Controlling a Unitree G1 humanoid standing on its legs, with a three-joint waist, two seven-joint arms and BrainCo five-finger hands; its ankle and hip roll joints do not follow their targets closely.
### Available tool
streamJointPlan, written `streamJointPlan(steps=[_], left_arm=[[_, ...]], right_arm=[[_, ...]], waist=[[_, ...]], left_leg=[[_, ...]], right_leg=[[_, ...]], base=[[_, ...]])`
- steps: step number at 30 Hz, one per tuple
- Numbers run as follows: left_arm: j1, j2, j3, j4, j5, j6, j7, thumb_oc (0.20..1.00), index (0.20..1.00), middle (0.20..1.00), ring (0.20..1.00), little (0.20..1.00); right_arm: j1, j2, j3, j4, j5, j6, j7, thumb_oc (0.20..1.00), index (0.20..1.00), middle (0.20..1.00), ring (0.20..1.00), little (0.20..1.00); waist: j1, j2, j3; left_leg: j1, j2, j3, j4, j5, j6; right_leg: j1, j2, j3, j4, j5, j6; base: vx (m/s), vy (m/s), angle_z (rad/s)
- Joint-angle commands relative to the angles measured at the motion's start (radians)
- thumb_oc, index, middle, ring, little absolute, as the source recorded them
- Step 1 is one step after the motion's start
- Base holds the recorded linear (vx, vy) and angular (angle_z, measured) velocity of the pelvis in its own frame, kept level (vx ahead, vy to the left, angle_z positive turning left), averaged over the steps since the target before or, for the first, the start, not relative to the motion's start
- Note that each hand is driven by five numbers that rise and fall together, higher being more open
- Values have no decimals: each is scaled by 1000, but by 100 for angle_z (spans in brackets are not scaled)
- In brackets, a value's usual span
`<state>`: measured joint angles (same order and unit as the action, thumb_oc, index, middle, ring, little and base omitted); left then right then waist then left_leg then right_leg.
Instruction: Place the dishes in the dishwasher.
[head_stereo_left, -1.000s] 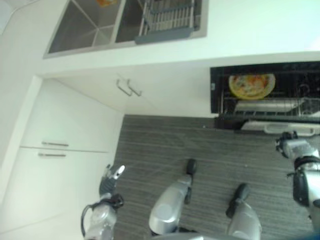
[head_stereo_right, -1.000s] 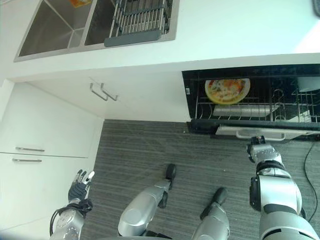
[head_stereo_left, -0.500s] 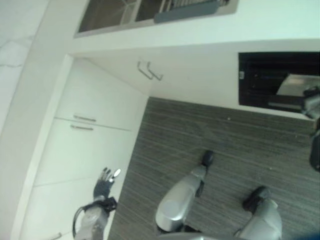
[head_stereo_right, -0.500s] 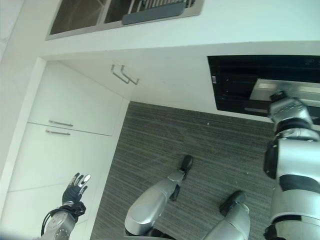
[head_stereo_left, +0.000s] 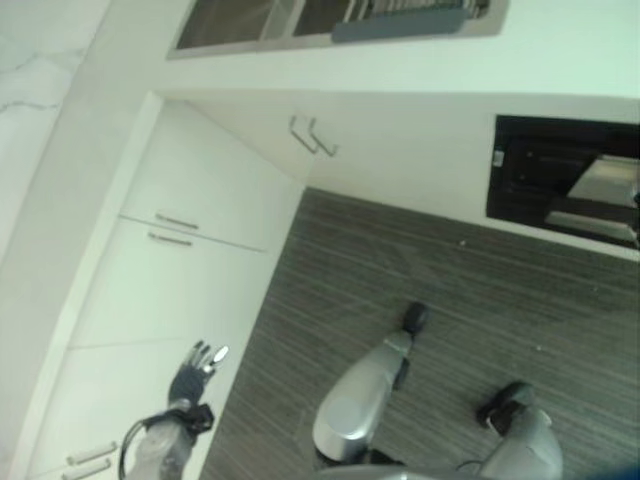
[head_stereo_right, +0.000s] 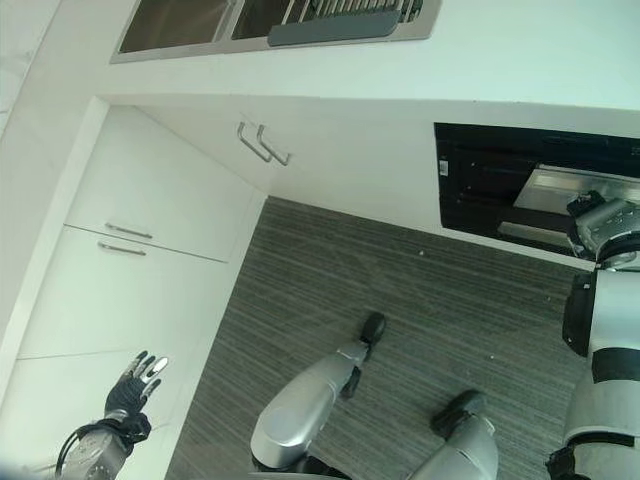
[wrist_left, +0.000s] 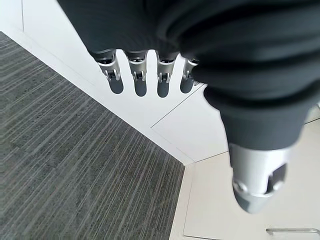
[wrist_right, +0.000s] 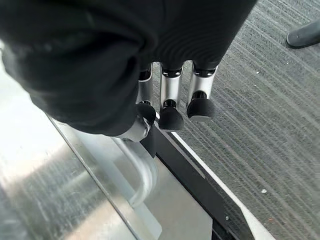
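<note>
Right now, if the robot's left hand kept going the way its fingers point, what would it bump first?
Probably the white cabinet front: the left hand is open, its fingers aimed at that panel, with nothing between. Depth is hard to judge.

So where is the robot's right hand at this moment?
The right hand is at the right edge of the right eye view, against the dishwasher door below the white counter, its fingers by the door's handle.

A white countertop (head_stereo_right: 520, 60) carries a steel double sink (head_stereo_right: 190, 22) with a grey dish rack (head_stereo_right: 345, 15) set in it. White cabinet doors (head_stereo_right: 150, 200) with slim metal handles (head_stereo_right: 262, 143) stand below, beside a dark grey striped carpet floor (head_stereo_right: 420, 300).
</note>
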<state>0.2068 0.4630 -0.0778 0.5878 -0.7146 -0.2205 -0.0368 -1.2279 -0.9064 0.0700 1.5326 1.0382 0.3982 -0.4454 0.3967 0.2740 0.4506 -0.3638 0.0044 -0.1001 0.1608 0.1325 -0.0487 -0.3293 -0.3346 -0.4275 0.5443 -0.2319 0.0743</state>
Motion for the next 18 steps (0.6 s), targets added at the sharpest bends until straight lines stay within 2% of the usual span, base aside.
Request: streamJointPlan(steps=[1, 2, 5, 6, 11, 13, 15, 18], left_arm=[[42, 52, 30, 31, 53, -66, -8, 1000, 1000, 1000, 1000, 1000], [33, 57, 32, 16, 57, -62, -4, 1000, 1000, 1000, 1000, 1000], [29, 54, 38, -13, 62, -67, 1, 1000, 1000, 1000, 1000, 1000], [34, 54, 35, -32, 59, -75, 6, 1000, 1000, 1000, 1000, 1000], [48, 51, 67, -63, 46, -113, 4, 1000, 1000, 1000, 1000, 1000], [50, 53, 77, -85, 67, -144, -2, 1000, 1000, 1000, 1000, 1000], [50, 55, 74, -131, 51, -176, -2, 1000, 1000, 1000, 1000, 1000], [35, 64, 68, -174, 31, -187, 1, 1000, 1000, 1000, 1000, 1000]], right_arm=[[-150, -141, 91, -266, -138, -136, 111, 216, 216, 216, 216, 216], [-103, -127, 84, -289, -201, -158, 150, 1000, 1000, 1000, 1000, 1000], [15, -96, 45, -351, -206, -177, 224, 1000, 1000, 1000, 1000, 1000], [89, -77, 28, -419, -240, -200, 237, 1000, 1000, 1000, 1000, 1000], [331, -2, -4, -651, -331, -225, 303, 1000, 1000, 1000, 1000, 1000], [449, 29, -18, -763, -375, -251, 289, 1000, 1000, 1000, 1000, 1000], [565, 58, -47, -861, -465, -308, 252, 1000, 1000, 1000, 1000, 1000], [609, 75, -72, -882, -443, -304, 237, 1000, 1000, 1000, 1000, 1000]], waist=[[6, -36, -28], [-1, -45, -26], [-19, -56, -10], [-29, -60, 0], [-61, -87, 26], [-77, -103, 35], [-96, -120, 45], [-102, -135, 47]], left_leg=[[-12, 3, 14, -62, 24, -18], [-10, 7, 20, -69, 23, -18], [-4, 14, 31, -79, 25, -17], [-1, 16, 35, -85, 25, -16], [5, 24, 55, -110, 25, -10], [10, 32, 67, -122, 26, -10], [18, 40, 86, -135, 25, -8], [20, 44, 104, -141, 21, -5]], right_leg=[[40, 46, 4, 42, -34, -54], [48, 53, 4, 21, -26, -50], [60, 67, 7, -8, -11, -47], [64, 73, 9, -23, -4, -45], [75, 98, 21, -81, 24, -35], [87, 108, 24, -115, 38, -30], [116, 120, 24, -167, 56, -23], [134, 124, 18, -206, 77, -11]], base=[[-48, -10, -14], [-54, -1, -11], [-69, 30, -5], [-82, 55, 0], [-101, 47, -12], [-115, 50, -40], [-91, 57, -23], [-80, 1, -4]])
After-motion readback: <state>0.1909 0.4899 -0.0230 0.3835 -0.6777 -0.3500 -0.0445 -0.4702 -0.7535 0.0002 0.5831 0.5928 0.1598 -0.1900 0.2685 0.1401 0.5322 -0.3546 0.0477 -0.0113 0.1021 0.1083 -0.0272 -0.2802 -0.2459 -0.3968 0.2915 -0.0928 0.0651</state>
